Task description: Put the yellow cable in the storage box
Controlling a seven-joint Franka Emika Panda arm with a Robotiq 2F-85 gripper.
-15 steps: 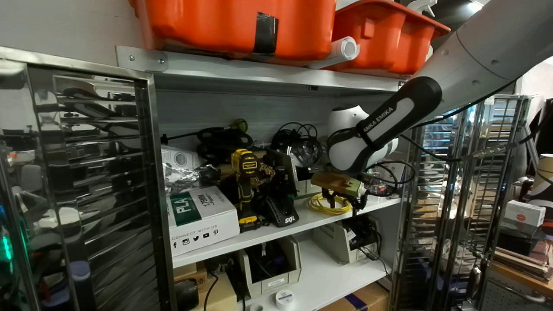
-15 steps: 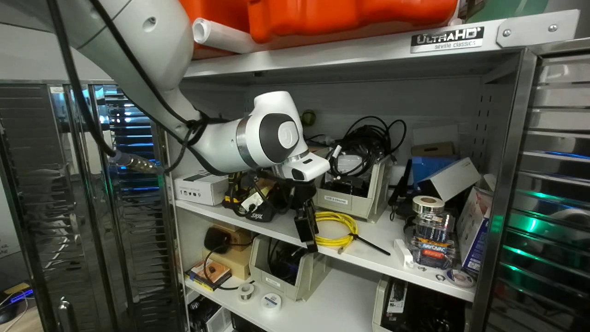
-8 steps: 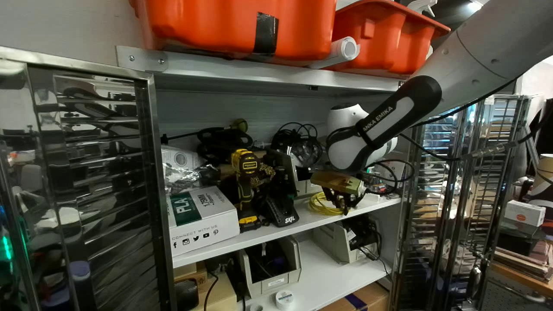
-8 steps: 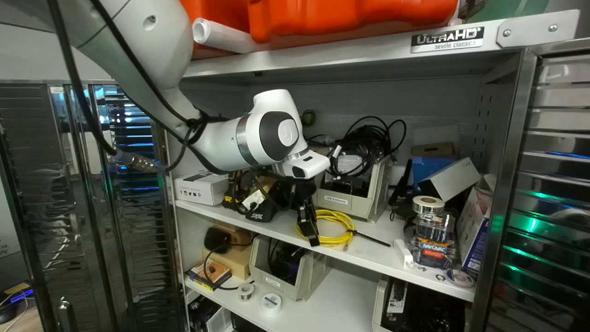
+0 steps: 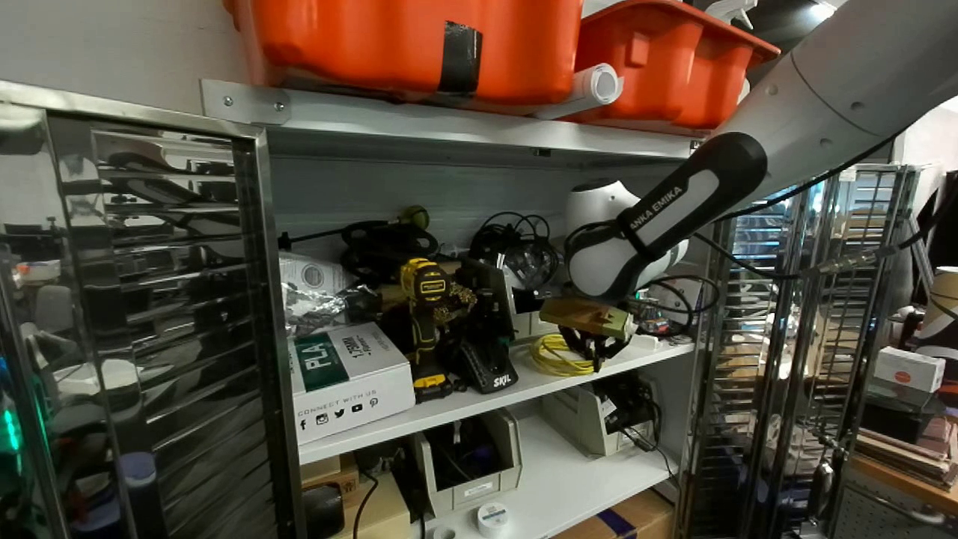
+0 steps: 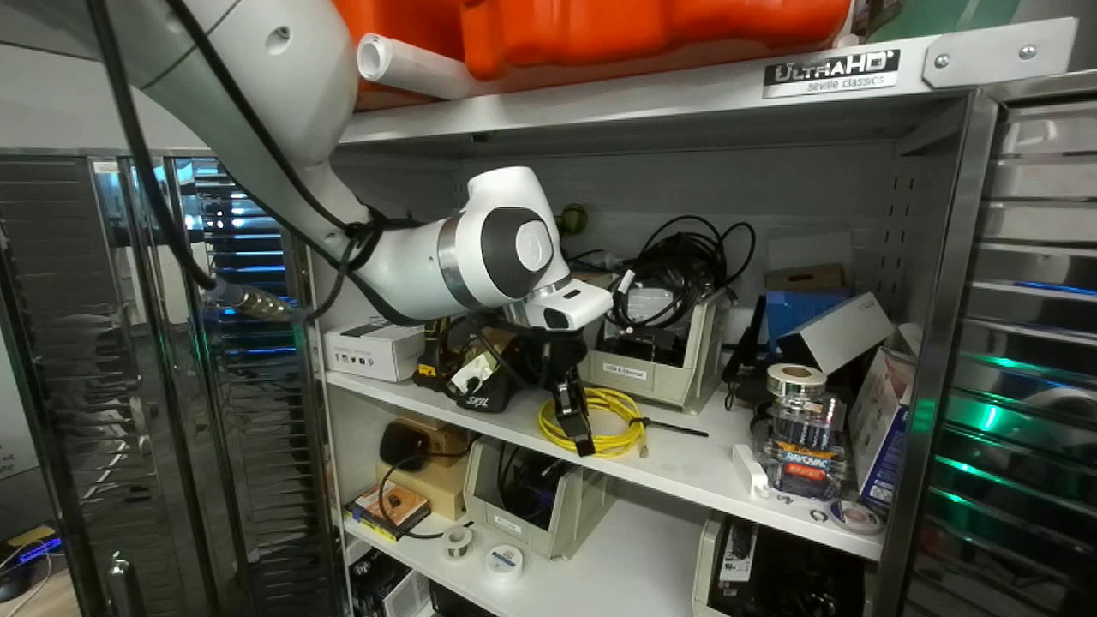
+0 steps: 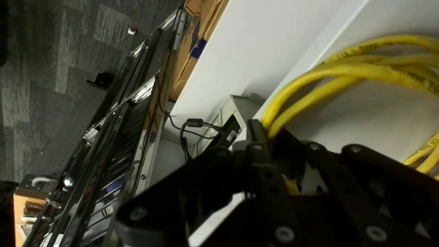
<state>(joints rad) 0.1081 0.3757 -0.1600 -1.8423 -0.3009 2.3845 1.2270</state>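
Observation:
The yellow cable [image 6: 619, 440] lies as a loose coil by the front edge of the middle shelf, a black tie with a long tail on one side. My gripper [image 7: 270, 133] points down at it and is shut on a couple of its strands, which run between the fingertips in the wrist view. In both exterior views the gripper [image 5: 597, 362] stands over the coil and hides part of it. A grey storage box [image 6: 667, 391] with a label, filled with black cables, sits just behind the coil. Similar grey boxes stand on the lower shelf; which one is meant I cannot tell.
A yellow-and-black drill [image 5: 426, 299], a SKIL charger [image 5: 494, 378] and a white PLA box [image 5: 352, 389] share the shelf. Clear battery packs [image 6: 801, 458] stand farther along it. Overhead runs the upper shelf [image 6: 651, 107]. A grey bin [image 6: 548, 536] is on the lower shelf.
The fingers have closed from wide apart onto the cable strands. The coil and its black tail have shifted slightly toward the drill side.

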